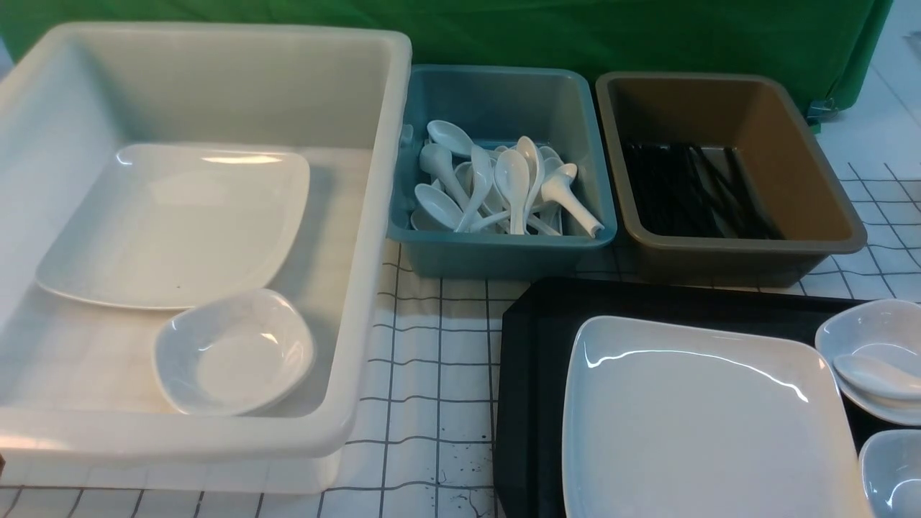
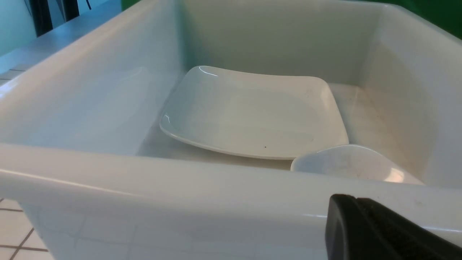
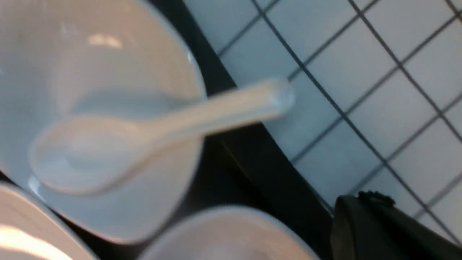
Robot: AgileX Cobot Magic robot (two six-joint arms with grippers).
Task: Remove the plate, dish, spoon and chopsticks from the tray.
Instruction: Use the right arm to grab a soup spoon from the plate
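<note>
The black tray sits at the front right. On it lies the large white plate. To its right a small white dish holds the white spoon, and the handle sticks out past the tray's rim. Several black chopsticks lie in the brown tub; none shows on the tray. In the right wrist view my right gripper is shut and empty, over the tray's edge beside the spoon. My left gripper is shut and empty, just outside the white tub's near wall.
A big white tub at the left holds a speckled white plate and a small dish. A blue bin holds several spoons. The brown tub stands behind the tray. A second small dish sits at the tray's front right.
</note>
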